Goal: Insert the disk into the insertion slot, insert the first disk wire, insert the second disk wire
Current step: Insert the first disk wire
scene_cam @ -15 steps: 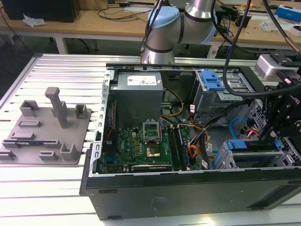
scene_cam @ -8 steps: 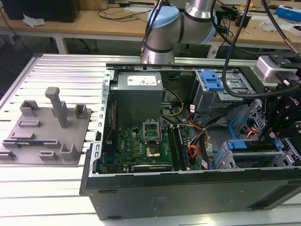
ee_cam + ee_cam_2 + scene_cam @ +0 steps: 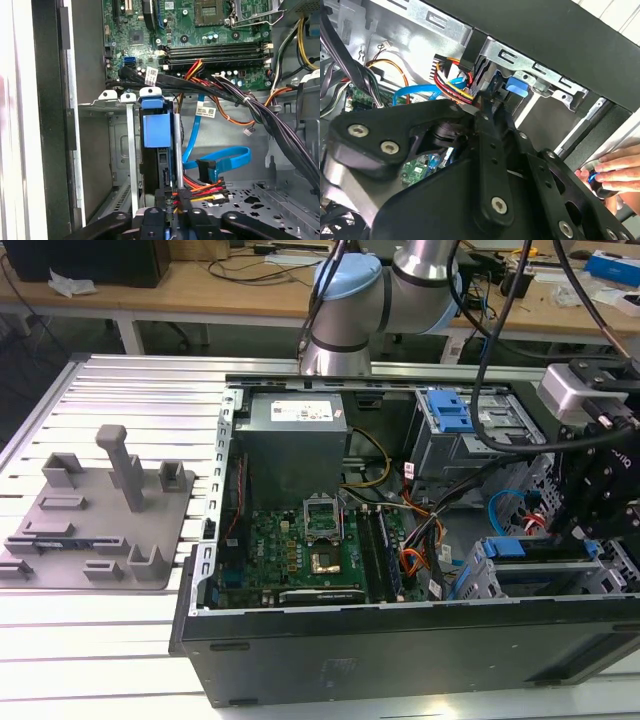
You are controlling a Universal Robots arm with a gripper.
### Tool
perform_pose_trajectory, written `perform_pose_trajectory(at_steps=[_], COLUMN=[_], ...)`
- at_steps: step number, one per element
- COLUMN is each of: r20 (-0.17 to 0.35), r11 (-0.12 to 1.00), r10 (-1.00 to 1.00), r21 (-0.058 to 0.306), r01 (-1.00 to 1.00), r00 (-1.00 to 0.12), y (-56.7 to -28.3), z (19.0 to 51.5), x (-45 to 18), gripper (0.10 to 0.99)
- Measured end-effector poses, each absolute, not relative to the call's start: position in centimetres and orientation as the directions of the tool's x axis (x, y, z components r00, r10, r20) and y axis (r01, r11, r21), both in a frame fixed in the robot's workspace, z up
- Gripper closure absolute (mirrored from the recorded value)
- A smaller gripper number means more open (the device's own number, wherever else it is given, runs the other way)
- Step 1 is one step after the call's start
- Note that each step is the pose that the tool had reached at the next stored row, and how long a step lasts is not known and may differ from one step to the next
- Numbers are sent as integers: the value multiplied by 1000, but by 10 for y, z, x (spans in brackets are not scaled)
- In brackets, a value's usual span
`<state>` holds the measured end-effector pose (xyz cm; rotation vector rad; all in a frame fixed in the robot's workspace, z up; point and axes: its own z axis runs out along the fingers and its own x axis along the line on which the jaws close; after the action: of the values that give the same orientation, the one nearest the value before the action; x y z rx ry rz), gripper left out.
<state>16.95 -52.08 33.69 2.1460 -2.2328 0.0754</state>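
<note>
Low inside PC case (image 3: 400,660), gripper (image 3: 483,107) jaws seen pinched shut on plug of disk wire (image 3: 205,189) (red/yellow/blk), at rear edge of disk (image 3: 156,130), already seated in insertion slot (image 3: 117,145). Risk judged: plug pushed skew to port, pins bent; loose blue cable (image 3: 225,159) snagged by jaws.

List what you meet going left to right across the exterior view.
grey plastic stand with posts → power supply box → drive bay with a blue tab → gripper. The green circuit board sits under the power supply box, so it is left out.
</note>
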Motion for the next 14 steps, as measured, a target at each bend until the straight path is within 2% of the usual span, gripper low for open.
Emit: perform_pose_trajectory(at_steps=[1, 2, 3, 4, 14], r20=[66, 66, 66, 66, 67], r11=[39, 39, 40, 40, 40], r10=[-997, -997, -997, -997, -997], r21=[-5, -5, -5, -5, -5], r01=[-999, -999, -999, -999, -999], r00=[-40, -40, -40, -40, -40], y=[-521, -521, -521, -520, -519], z=[341, 345, 350, 355, 363], x=[170, 170, 170, 169, 170], gripper=[792, 671, 671, 604, 604])
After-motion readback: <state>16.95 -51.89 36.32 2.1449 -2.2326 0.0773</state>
